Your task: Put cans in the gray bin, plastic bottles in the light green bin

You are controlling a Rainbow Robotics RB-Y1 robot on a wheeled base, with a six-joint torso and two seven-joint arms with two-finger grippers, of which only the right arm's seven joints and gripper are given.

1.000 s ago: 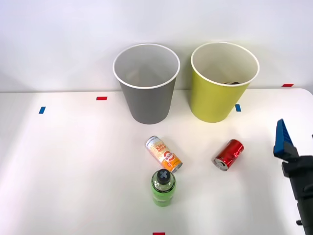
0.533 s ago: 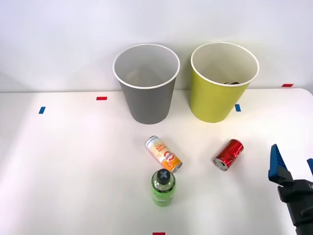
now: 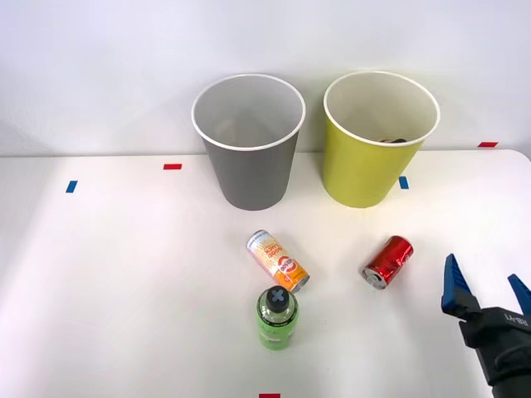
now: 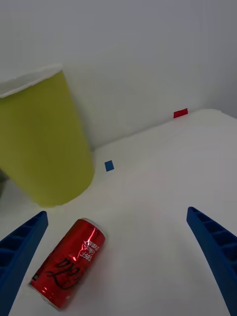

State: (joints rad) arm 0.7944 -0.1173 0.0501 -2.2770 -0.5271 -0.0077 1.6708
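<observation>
The right gripper (image 3: 485, 292) is seen at the near right of the white table (image 3: 116, 282), its two blue ribbed fingers (image 3: 452, 286) spread wide apart and nothing held between them. The red can (image 3: 387, 262) lies on its side just beside the gripper, toward the table's middle and apart from the fingers; in the wrist view the same can (image 4: 68, 262) is found close to one finger (image 4: 19, 252), with bare table between it and the other finger. The orange-and-white can (image 3: 278, 260) also lies on its side, near the middle of the table, tilted diagonally. Just in front of it the green bottle (image 3: 276, 317) is placed, its black cap with the grey cross turned up toward the camera — the cap is very close to the end of the orange-and-white can, though contact cannot be confirmed. At the far edge of the table, against the wall, the gray bin (image 3: 249, 157) and the light green bin (image 3: 365, 162) are set upright side by side, near each other but apart, the gray one on the left. A dark object (image 3: 393, 140) is glimpsed low inside the light green bin — too little of it is shown to identify. The light green bin (image 4: 42, 143) is seen beyond the red can in the wrist view, with a blue tape mark (image 4: 109, 165) on the table beside its base.
</observation>
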